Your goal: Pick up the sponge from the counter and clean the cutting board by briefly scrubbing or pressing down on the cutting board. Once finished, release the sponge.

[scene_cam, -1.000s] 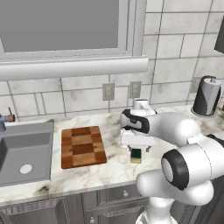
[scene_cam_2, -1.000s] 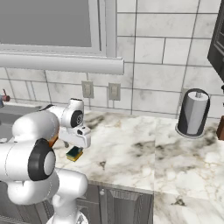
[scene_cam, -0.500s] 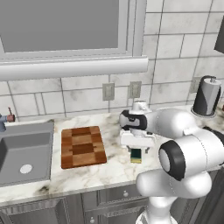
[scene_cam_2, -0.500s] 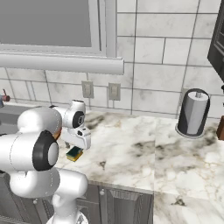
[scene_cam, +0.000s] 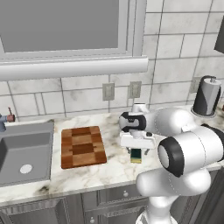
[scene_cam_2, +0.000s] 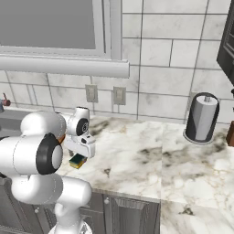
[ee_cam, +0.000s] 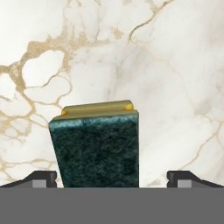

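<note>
The sponge lies flat on the white marble counter, its dark green top up and a yellow edge showing. In the hand view the sponge sits between my two fingertips, and there is a gap on each side. My gripper hangs open straight over it, pointing down, and nothing is held. From the right base view the sponge peeks out under the gripper. The checkered wooden cutting board lies on the counter to the left of the sponge, a short gap away.
A grey sink basin is set into the counter left of the board. A dark paper towel holder stands at the back right by the tiled wall. Bare marble stretches to the right of the sponge.
The hand has settled slightly lower over the sponge and the elbow has shifted a little. The jaws stayed open and the sponge has not moved.
</note>
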